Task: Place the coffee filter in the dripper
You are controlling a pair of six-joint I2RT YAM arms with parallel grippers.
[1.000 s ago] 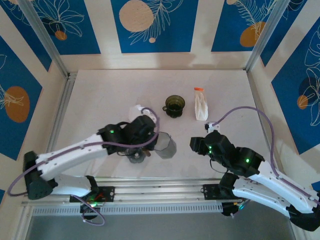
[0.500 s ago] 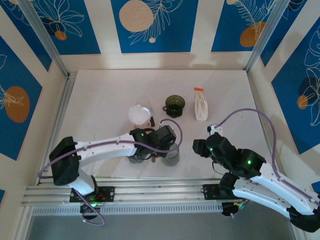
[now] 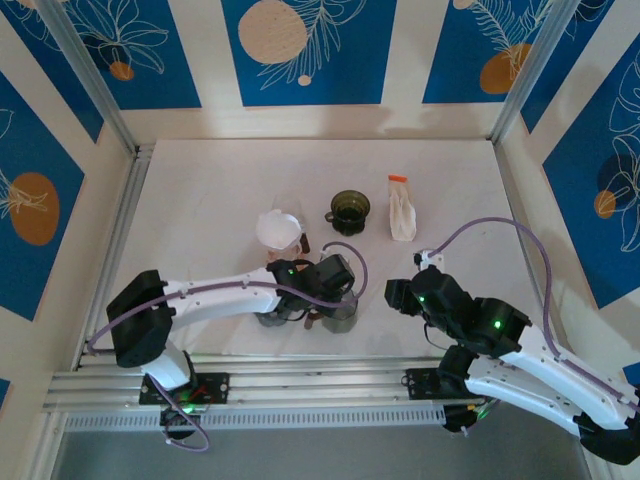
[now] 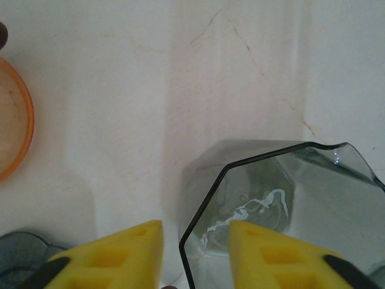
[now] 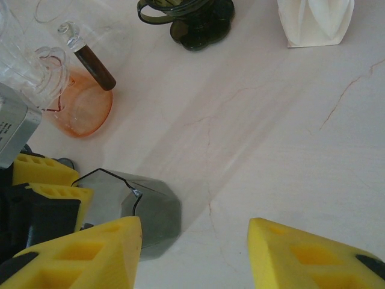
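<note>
Coffee filter [image 5: 316,21] well beyond right claw [image 5: 194,235], untouched.

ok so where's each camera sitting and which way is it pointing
top external: above and behind the bases, looking down on the table; left arm and right arm show.
left wrist: on the left arm, looking down past the left gripper at the grey glass.
right wrist: on the right arm, looking down and toward the far side past the right gripper.
shared: both wrist views catch the grey glass and orange saucer.
</note>
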